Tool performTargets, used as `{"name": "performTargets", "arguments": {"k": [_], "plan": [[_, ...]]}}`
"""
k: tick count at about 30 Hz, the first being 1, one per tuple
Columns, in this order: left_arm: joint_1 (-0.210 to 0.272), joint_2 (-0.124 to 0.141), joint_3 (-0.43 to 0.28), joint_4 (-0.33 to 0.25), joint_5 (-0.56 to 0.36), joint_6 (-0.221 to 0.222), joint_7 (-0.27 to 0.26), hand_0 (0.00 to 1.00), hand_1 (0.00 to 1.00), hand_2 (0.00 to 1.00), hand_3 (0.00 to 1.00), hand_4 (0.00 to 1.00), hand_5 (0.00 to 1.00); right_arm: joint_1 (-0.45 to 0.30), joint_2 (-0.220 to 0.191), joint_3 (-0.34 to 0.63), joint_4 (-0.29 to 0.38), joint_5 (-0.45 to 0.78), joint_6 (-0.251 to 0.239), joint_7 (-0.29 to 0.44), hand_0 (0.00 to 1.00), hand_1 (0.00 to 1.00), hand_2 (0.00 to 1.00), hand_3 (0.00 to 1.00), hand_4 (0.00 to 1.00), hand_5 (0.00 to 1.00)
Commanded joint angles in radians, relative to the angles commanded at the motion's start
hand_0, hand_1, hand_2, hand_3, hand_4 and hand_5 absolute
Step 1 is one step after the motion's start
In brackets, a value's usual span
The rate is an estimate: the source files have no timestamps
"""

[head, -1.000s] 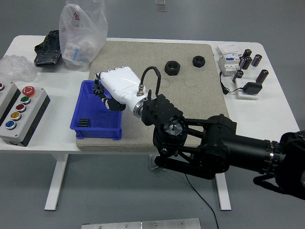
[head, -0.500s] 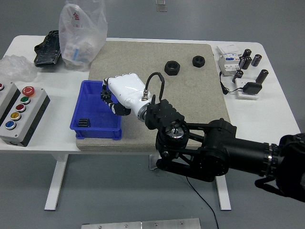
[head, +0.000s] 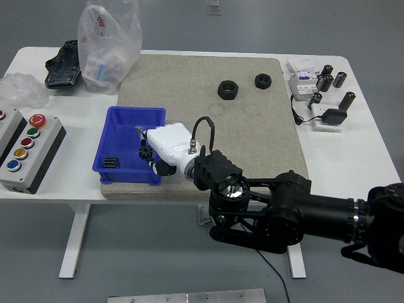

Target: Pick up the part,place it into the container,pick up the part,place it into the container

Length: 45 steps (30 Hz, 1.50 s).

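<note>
My right hand is white, on a black arm that comes in from the lower right. It is over the right side of the blue bin, low inside it. Its fingers are curled on a small black gear part, which is mostly in view at their tips. Another black part lies in the bin's near left corner. Two black hex nuts lie on the beige mat at the far side. My left arm is out of view.
A button box stands at the left edge. A plastic bag, a black tray and crumpled plastic sit at the far left. Electrical parts and black cylinders sit at the far right.
My right hand has moved toward the near edge and down into the bin's right side, still carrying the gear.
</note>
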<state>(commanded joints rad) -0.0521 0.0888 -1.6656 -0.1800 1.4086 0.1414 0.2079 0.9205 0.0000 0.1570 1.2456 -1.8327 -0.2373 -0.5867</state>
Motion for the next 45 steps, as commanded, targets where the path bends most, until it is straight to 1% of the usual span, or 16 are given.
{"name": "performTargets", "arguments": {"k": [1, 2, 7, 8, 13, 14, 19, 20, 21, 26, 28, 31, 35, 38, 42, 45], "plan": [[0.0, 0.0, 0.0, 0.0, 0.0, 0.0, 0.0, 0.72, 0.571, 0.553, 0.64, 0.695, 0.479, -0.002, 0.0, -0.002, 0.0, 0.004, -0.006, 0.004, 0.208, 0.297, 0.227, 0.696, 0.348, 0.053], [0.0, 0.0, -0.001, 0.0, 0.001, 0.0, 0.0, 0.719, 0.571, 0.552, 0.64, 0.695, 0.48, -0.003, 0.0, -0.004, 0.001, 0.007, -0.013, 0.008, 0.199, 0.294, 0.239, 0.721, 0.419, 0.332], [-0.001, -0.001, -0.018, 0.0, 0.024, 0.0, 0.007, 0.719, 0.571, 0.552, 0.64, 0.695, 0.48, -0.009, 0.0, -0.006, 0.008, -0.001, -0.027, 0.014, 0.199, 0.294, 0.239, 0.721, 0.419, 0.332], [-0.001, 0.0, -0.021, 0.0, 0.027, 0.001, 0.007, 0.719, 0.571, 0.553, 0.64, 0.692, 0.479, -0.009, 0.0, -0.005, 0.009, -0.003, -0.025, 0.012, 0.204, 0.296, 0.246, 0.855, 0.775, 0.57], [-0.001, 0.001, -0.028, 0.0, 0.034, 0.001, 0.009, 0.719, 0.571, 0.553, 0.64, 0.692, 0.479, -0.01, 0.0, -0.003, 0.011, -0.012, -0.008, -0.001, 0.204, 0.296, 0.246, 0.855, 0.775, 0.57], [-0.001, 0.0, -0.028, 0.0, 0.034, 0.001, 0.008, 0.719, 0.571, 0.553, 0.64, 0.692, 0.48, -0.01, 0.0, -0.002, 0.012, -0.013, -0.006, -0.003, 0.205, 0.295, 0.248, 0.883, 0.905, 0.65], [-0.001, 0.0, -0.03, 0.0, 0.037, 0.001, 0.009, 0.719, 0.571, 0.553, 0.64, 0.692, 0.48, -0.011, 0.0, 0.007, 0.016, -0.029, -0.002, -0.018, 0.205, 0.295, 0.248, 0.883, 0.905, 0.65], [-0.001, 0.0, -0.03, 0.0, 0.037, 0.0, 0.008, 0.719, 0.571, 0.552, 0.64, 0.692, 0.482, -0.012, 0.0, 0.015, 0.018, -0.036, -0.001, -0.022, 0.201, 0.292, 0.236, 0.888, 0.954, 0.689], [0.0, 0.0, -0.031, 0.0, 0.038, 0.001, 0.008, 0.719, 0.571, 0.552, 0.64, 0.692, 0.482, -0.014, 0.0, 0.025, 0.021, -0.044, 0.001, -0.025, 0.201, 0.292, 0.236, 0.888, 0.954, 0.689], [0.003, -0.001, -0.035, 0.0, 0.042, 0.0, 0.008, 0.719, 0.571, 0.552, 0.64, 0.692, 0.481, -0.03, -0.005, 0.133, 0.068, -0.124, 0.018, -0.05, 0.204, 0.294, 0.238, 0.887, 0.953, 0.691], [0.004, -0.001, -0.036, 0.0, 0.042, 0.0, 0.006, 0.719, 0.571, 0.552, 0.64, 0.692, 0.481, -0.042, -0.022, 0.182, 0.092, -0.155, 0.019, -0.053, 0.204, 0.294, 0.238, 0.887, 0.953, 0.691], [0.005, 0.002, -0.035, 0.0, 0.036, 0.001, 0.002, 0.719, 0.571, 0.552, 0.64, 0.692, 0.481, -0.077, -0.071, 0.279, 0.148, -0.21, 0.009, -0.047, 0.204, 0.294, 0.238, 0.887, 0.953, 0.691], [0.007, 0.003, -0.036, 0.0, 0.035, 0.001, 0.001, 0.719, 0.571, 0.552, 0.64, 0.691, 0.483, -0.142, -0.131, 0.413, 0.214, -0.256, -0.04, -0.023, 0.207, 0.295, 0.238, 0.88, 0.956, 0.694], [0.007, 0.003, -0.034, 0.0, 0.031, 0.002, 0.0, 0.719, 0.571, 0.552, 0.641, 0.69, 0.483, -0.201, -0.172, 0.511, 0.247, -0.219, -0.099, 0.028, 0.207, 0.303, 0.261, 0.861, 0.966, 0.706], [0.004, 0.001, -0.034, 0.0, 0.037, 0.0, 0.004, 0.719, 0.571, 0.552, 0.641, 0.69, 0.483, -0.287, -0.208, 0.639, 0.229, -0.099, -0.191, 0.131, 0.207, 0.303, 0.261, 0.861, 0.966, 0.706], [-0.004, 0.002, -0.03, 0.0, 0.036, -0.001, 0.0, 0.719, 0.571, 0.552, 0.641, 0.689, 0.484, -0.353, -0.228, 0.722, 0.203, 0.015, -0.249, 0.231, 0.212, 0.313, 0.281, 0.836, 0.951, 0.704]]}}
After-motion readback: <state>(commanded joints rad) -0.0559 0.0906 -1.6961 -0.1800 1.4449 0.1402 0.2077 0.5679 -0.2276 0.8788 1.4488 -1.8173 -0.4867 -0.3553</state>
